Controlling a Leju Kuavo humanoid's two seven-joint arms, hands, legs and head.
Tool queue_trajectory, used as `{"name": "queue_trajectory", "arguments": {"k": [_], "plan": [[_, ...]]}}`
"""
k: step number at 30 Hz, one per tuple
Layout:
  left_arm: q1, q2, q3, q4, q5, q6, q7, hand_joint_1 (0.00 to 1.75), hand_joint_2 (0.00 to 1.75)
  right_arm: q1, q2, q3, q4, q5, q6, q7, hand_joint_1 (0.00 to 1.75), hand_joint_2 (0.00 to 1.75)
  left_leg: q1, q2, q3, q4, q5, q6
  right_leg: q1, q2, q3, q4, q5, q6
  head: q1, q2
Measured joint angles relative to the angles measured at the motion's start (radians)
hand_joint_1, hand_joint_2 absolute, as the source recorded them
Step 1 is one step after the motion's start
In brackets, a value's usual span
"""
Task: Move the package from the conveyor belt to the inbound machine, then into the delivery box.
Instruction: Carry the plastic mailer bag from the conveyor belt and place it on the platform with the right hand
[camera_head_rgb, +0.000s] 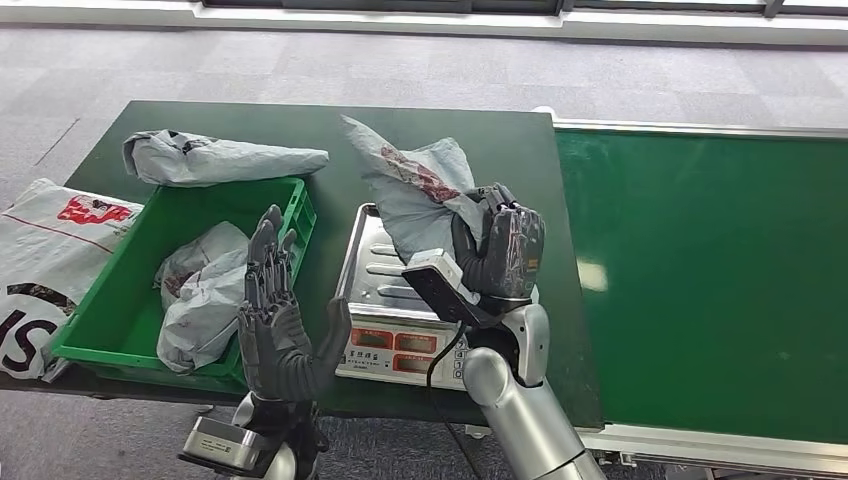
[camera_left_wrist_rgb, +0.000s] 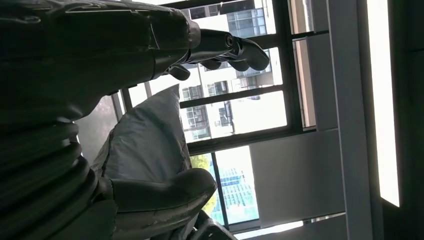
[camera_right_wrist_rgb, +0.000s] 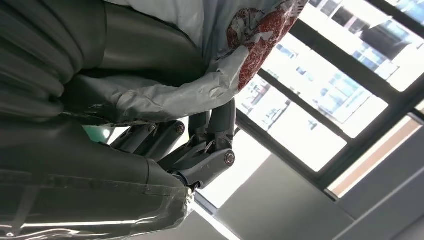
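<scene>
Four grey packages (camera_head_rgb: 415, 195), one green bin (camera_head_rgb: 110, 325), one scale (camera_head_rgb: 375, 300).

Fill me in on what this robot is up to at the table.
The right hand grips a crumpled grey plastic mailer with red print, holding it over the steel-topped weighing scale. The left hand is raised open, between the scale and the green plastic crate, which holds another grey bag. A third grey bag lies behind the crate.

White bag (camera_head_rgb: 45, 262) reads "IS"; scale (camera_head_rgb: 400, 345) labels illegible.
</scene>
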Motion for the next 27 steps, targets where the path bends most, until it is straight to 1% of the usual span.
{"name": "queue_trajectory", "arguments": {"k": [2,5,7,11,14,18,20,25,27], "plan": [[0.000,0.004,-0.008,0.007,0.001,0.008,-0.002,0.00,1.75,-0.019,-0.003,-0.002,0.063,-0.024,-0.019,-0.016,1.75,1.75,0.000,0.000,0.000,0.000,0.000,0.000,-0.001,0.000,0.000,0.000,0.000,0.000,0.000,0.000],[0.000,0.008,-0.017,0.016,0.012,0.013,-0.006,0.00,1.75,-0.043,-0.007,-0.008,0.156,-0.062,-0.020,-0.062,1.75,1.75,0.000,0.000,0.000,0.000,-0.001,0.000,-0.001,0.000,0.000,0.000,0.000,0.000,0.000,0.000],[-0.002,0.010,-0.023,0.022,0.017,0.013,-0.008,0.00,1.75,-0.052,-0.009,-0.010,0.208,-0.071,-0.028,-0.073,1.75,1.75,0.000,0.000,0.000,0.000,-0.001,0.000,-0.001,0.000,0.000,0.000,0.000,0.000,0.000,0.000],[-0.006,0.012,-0.030,0.033,0.018,0.013,-0.008,0.00,1.75,-0.067,-0.010,-0.011,0.278,-0.062,-0.063,-0.044,1.75,1.75,0.000,0.000,0.000,0.000,-0.001,0.000,-0.001,0.000,-0.001,0.000,0.000,0.000,0.000,0.000],[-0.006,0.013,-0.031,0.041,0.018,0.013,-0.008,0.00,1.75,-0.069,-0.012,-0.027,0.304,-0.016,-0.088,-0.024,1.75,1.75,0.000,0.000,0.000,0.000,-0.001,0.000,-0.001,0.000,-0.001,0.000,0.000,0.000,0.000,0.000],[-0.006,0.013,-0.031,0.051,0.018,0.013,-0.009,0.00,1.75,-0.070,-0.011,-0.069,0.320,0.033,-0.098,-0.018,0.00,1.75,0.000,0.000,0.000,0.000,-0.001,0.000,0.000,0.000,-0.001,0.000,0.000,0.000,0.000,0.000],[-0.006,0.014,-0.031,0.056,0.018,0.013,-0.009,0.00,1.75,-0.078,-0.011,-0.082,0.336,0.030,-0.087,-0.014,0.00,1.75,0.000,0.001,0.000,0.000,-0.001,0.000,0.000,0.000,-0.001,0.000,0.000,0.000,0.000,0.000],[-0.006,0.015,-0.032,0.065,0.018,0.007,-0.009,0.00,1.75,-0.100,-0.011,-0.090,0.403,0.021,0.015,0.006,0.00,1.75,0.000,0.001,0.000,0.000,-0.001,0.000,0.000,0.001,-0.001,0.000,0.000,0.000,0.000,0.000],[-0.006,0.015,-0.032,0.068,0.015,0.005,-0.009,0.00,1.75,-0.100,-0.012,-0.090,0.419,0.021,0.037,0.000,0.00,1.75,0.000,0.001,0.000,0.000,-0.001,0.000,0.000,0.001,-0.001,0.000,0.000,0.000,0.000,0.000]]}}
